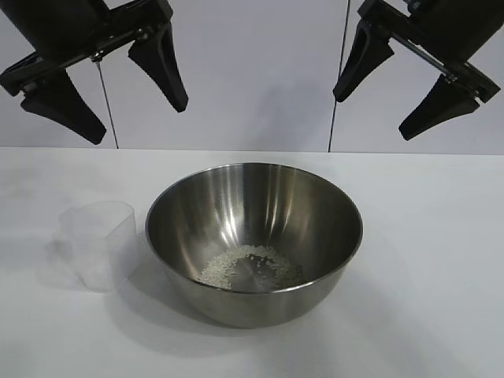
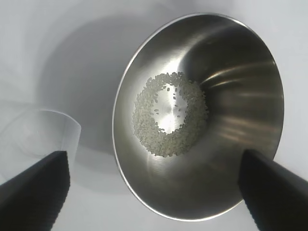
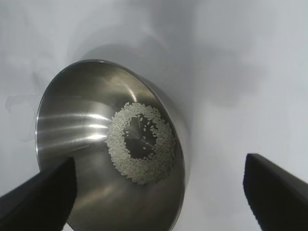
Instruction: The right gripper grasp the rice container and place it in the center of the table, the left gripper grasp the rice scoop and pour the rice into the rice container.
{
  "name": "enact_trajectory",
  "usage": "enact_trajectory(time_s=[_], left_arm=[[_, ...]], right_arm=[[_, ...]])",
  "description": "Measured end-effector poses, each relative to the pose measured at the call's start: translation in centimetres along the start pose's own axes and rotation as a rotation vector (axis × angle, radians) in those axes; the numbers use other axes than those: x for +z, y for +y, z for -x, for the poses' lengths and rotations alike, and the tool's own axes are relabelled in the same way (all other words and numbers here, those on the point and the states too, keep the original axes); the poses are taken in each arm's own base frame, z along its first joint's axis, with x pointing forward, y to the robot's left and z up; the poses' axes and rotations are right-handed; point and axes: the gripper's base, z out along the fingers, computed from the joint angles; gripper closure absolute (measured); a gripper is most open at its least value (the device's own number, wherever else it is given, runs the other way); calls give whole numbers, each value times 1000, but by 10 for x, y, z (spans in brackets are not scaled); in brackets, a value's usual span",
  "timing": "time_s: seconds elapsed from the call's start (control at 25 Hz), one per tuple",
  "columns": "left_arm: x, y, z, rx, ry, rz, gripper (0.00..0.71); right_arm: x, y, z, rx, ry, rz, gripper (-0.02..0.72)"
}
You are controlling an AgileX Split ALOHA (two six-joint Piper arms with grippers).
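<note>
The rice container (image 1: 236,206), a shiny steel bowl, stands in the middle of the white table (image 1: 441,260). The rice (image 1: 250,268) lies in a ring on its bottom; it also shows in the left wrist view (image 2: 171,115) and the right wrist view (image 3: 140,143). The rice scoop (image 1: 100,242), a frosted plastic cup, stands upright and empty just left of the bowl, also in the left wrist view (image 2: 38,132). My left gripper (image 1: 110,94) hangs open high above the scoop. My right gripper (image 1: 398,94) hangs open high above the bowl's right side. Both hold nothing.
A pale wall with two vertical seams stands behind the table's far edge. The bowl (image 2: 202,192) fills most of the left wrist view, and the bowl (image 3: 72,120) also shows in the right wrist view.
</note>
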Motion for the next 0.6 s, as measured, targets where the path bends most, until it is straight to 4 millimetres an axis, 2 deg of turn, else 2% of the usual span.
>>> enact_trajectory(time_s=[0.6], left_arm=[[0,0,0,0,-3,0,25]], right_arm=[[0,0,1,0,-16,-4,52]])
